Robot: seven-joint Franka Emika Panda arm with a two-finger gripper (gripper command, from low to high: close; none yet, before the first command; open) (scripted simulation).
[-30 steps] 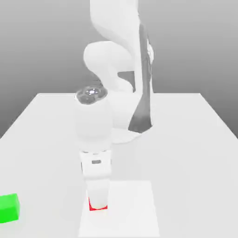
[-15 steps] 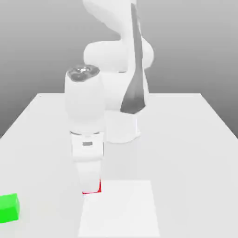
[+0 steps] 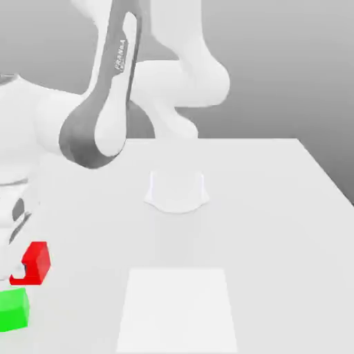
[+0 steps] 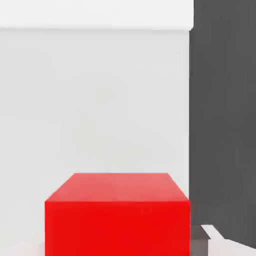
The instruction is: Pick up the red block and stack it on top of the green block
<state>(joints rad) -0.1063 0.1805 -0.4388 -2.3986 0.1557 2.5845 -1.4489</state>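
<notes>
While the arm is swinging across toward the exterior view's left, the red block (image 3: pixel 34 263) is travelling with it, now lifted off the table (image 3: pixel 276 207) and hanging just above and slightly right of the green block (image 3: pixel 14 309), whereas a second ago it was sitting low by the white square patch (image 3: pixel 178 308) near the middle. That is telling me the pick is done and the carry is nearly over; only the final alignment and lowering are remaining, in my judgement. The gripper (image 3: pixel 22 268) is clenching the red block between its fingers, pointing downward at the left edge. Seen from the hand view, the red block (image 4: pixel 117 215) is sitting directly under the hand, close against it
</notes>
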